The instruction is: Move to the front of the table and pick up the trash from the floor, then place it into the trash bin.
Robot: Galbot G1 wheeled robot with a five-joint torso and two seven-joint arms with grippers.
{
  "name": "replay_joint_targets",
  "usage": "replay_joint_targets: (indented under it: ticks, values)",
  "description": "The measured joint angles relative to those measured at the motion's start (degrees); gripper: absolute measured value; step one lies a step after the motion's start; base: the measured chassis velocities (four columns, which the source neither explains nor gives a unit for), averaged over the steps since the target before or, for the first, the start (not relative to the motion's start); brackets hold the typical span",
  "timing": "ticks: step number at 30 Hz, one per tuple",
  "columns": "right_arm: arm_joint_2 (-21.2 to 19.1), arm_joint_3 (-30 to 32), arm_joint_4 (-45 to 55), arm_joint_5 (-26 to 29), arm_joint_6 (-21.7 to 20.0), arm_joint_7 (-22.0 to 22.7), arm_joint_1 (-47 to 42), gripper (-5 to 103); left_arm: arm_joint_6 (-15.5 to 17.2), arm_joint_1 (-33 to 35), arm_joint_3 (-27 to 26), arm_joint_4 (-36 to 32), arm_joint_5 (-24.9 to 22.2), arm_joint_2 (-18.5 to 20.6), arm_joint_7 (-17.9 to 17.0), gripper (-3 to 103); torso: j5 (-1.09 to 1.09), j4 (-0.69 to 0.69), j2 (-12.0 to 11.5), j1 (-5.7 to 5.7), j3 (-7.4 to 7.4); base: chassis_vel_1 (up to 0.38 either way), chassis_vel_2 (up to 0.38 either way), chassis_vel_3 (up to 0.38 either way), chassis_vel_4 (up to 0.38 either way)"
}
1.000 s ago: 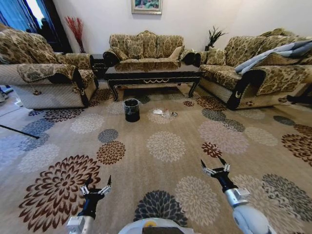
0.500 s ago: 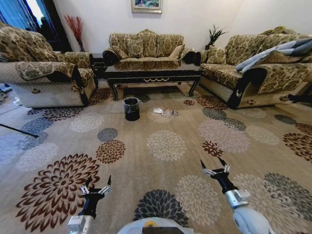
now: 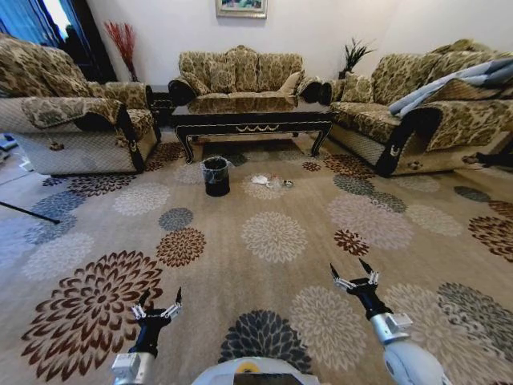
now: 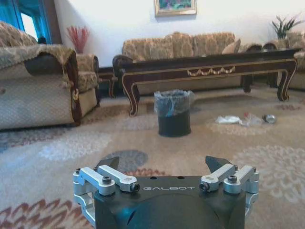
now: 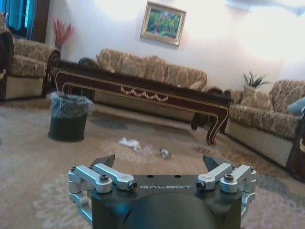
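Note:
The dark low table [image 3: 252,122] with gold scrollwork stands far ahead between the sofas, also seen as the table [image 4: 209,64] and the table [image 5: 143,88]. On the patterned carpet floor [image 3: 272,241] in front of it lies the trash [image 3: 271,184]: white crumpled paper [image 5: 128,142], a clear piece [image 5: 147,149] and a small silvery can [image 5: 164,153]. The black trash bin [image 3: 215,176] with its grey liner stands just left of the litter. My left gripper [image 3: 157,303] and right gripper [image 3: 354,272] hang open and empty low over the carpet, well short of the trash.
A patterned sofa [image 3: 76,120] flanks the left, another sofa [image 3: 417,112] the right, a third sofa [image 3: 236,76] behind the table. A thin dark rod [image 3: 32,213] lies on the carpet at far left. Open carpet stretches between me and the bin.
The whole head view has shifted slightly, with table, bin and trash sitting a little higher. Both grippers hold the same pose.

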Motion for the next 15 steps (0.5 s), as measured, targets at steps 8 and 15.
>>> replay_joint_targets:
  ticks: [8, 15]
  values:
    - [0.1, 0.3, -0.3, -0.9, 0.5, 0.1, -0.1, 100, -0.3, 0.2, 0.3, 0.2, 0.3, -0.2, 0.0, 100, -0.01, 0.0, 0.0, 0.0, -0.21, 0.0, 0.0, 0.0, 0.0]
    - [0.1, 0.4, -1.0, -1.0, 1.9, -1.1, 0.1, 100, -1.7, 0.2, 0.5, 0.5, 0.1, -0.3, -0.3, 100, -0.01, 0.0, 0.0, 0.0, -0.06, 0.0, 0.0, 0.0, 0.0]
